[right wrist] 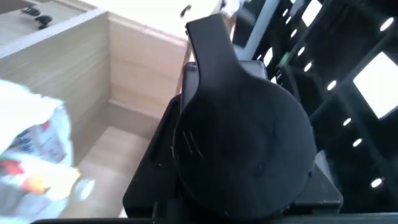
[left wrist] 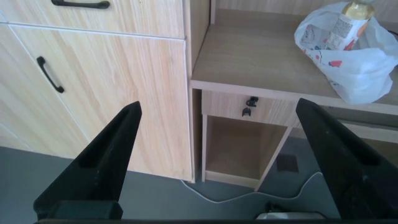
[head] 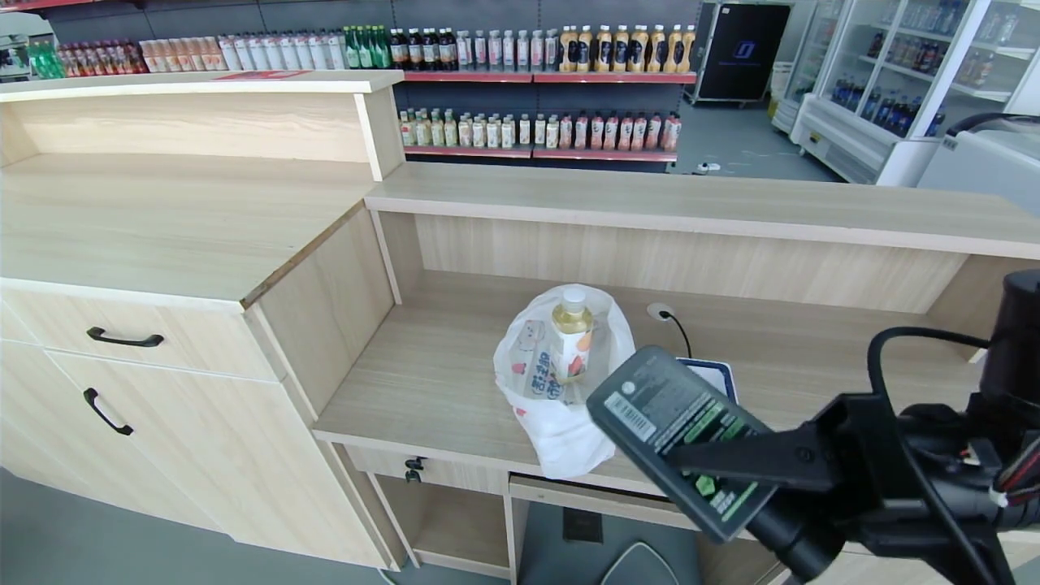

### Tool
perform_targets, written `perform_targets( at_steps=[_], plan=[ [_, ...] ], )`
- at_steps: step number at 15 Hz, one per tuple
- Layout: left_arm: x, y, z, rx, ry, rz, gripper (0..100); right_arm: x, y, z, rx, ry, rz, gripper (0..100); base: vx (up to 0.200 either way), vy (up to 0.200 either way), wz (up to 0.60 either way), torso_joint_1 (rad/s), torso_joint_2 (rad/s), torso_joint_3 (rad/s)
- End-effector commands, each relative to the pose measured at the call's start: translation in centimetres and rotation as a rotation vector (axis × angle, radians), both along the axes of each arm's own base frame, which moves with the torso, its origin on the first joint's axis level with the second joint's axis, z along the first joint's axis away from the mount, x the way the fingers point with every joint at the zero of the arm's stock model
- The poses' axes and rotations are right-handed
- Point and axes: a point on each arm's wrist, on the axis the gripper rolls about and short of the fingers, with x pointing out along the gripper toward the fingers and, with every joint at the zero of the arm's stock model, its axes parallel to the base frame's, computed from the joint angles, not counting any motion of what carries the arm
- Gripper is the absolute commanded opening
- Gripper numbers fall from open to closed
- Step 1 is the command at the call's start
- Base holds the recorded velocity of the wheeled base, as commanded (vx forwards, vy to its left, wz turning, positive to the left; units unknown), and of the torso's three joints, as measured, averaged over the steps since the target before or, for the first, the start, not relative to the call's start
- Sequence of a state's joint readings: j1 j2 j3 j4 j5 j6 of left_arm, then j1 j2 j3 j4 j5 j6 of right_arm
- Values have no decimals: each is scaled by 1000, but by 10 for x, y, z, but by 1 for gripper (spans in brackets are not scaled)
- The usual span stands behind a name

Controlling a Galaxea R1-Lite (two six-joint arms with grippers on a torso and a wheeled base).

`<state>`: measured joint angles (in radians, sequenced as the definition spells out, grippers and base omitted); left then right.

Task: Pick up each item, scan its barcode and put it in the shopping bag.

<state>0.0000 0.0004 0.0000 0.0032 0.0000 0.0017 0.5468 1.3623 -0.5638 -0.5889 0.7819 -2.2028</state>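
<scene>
my right gripper (head: 719, 471) is clamped on one end of a dark boxed item with a barcode, which i take to be one of the goods to scan; it hangs tilted above the front edge of the worktop (head: 422, 382), other end towards the bag, probably on its way to have its barcode read; my left gripper (left wrist: 217, 106) is spread wide and empty, well above worktop height in front of the cabinet and to the left of the drawer under the worktop, well apart from the goods; outward from there, the white shopping bag (head: 561, 422) sits on the worktop with its mouth slumped open and its lower part drooping over the front edge; a yellow drink bottle (head: 572, 333) stands upright inside it beside a printed pouch (head: 532, 345), so i judge those two already bagged; just behind the held item is the blue-and-white scanner (head: 715, 372), with a black cable (head: 678, 329) running to a hole in the worktop; i cannot make out any other item waiting to be scanned.
</scene>
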Motion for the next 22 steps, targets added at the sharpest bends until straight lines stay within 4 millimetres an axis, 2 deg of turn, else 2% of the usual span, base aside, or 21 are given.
perform_targets(
  at_steps=[1,2,3,4,6,8,10,11,12,13,14,15,16,17,20,22],
  plan=[
    [0,0,0,0,-1,0,100,-4,-99,27,348,348,-778,0,0,0,0,0,0,0],
    [0,0,0,0,-1,0,100,-11,-116,29,506,460,-991,0,0,0,0,0,0,0],
    [0,0,0,0,-1,0,100,-20,-130,30,686,583,-1133,0,0,0,0,0,0,0],
    [0,0,0,0,-1,0,100,-26,-140,29,789,638,-1189,0,0,0,0,0,0,0],
    [0,0,0,0,-1,0,100,-26,-154,27,881,666,-1269,0,0,0,0,0,0,0],
    [0,0,0,0,-1,0,100,-21,-157,22,927,738,-1280,0,0,0,0,0,0,0],
    [0,0,0,0,-1,0,100,-16,-155,21,1010,846,-1244,0,0,0,600,2,7,2],
    [0,0,0,0,-1,0,100,-9,-158,25,1084,884,-1250,0,0,0,600,-2,2,2],
    [0,0,0,0,1,0,100,10,-163,32,1238,936,-1303,0,0,0,600,-2,2,-7],
    [0,0,0,0,-1,0,100,29,-161,37,1358,1050,-1269,0,0,0,600,2,2,2],
    [0,0,0,0,-1,0,100,50,-156,35,1465,1267,-1202,0,0,0,600,2,2,7],
    [0,0,0,0,-1,0,100,66,-161,29,1550,1437,-1162,0,0,0,0,0,0,0],
    [0,0,0,0,-1,0,100,72,-165,26,1586,1501,-1152,0,0,0,0,0,0,0],
    [0,0,0,0,-1,0,100,92,-178,9,1700,1635,-1226,0,0,0,0,0,0,0],
    [0,0,0,0,-1,0,100,112,-190,-7,1806,1991,-1228,0,0,0,0,0,0,0],
    [0,0,0,0,-1,0,100,122,-204,-20,1778,2125,-1261,0,0,0,0,0,0,0]
  ],
)
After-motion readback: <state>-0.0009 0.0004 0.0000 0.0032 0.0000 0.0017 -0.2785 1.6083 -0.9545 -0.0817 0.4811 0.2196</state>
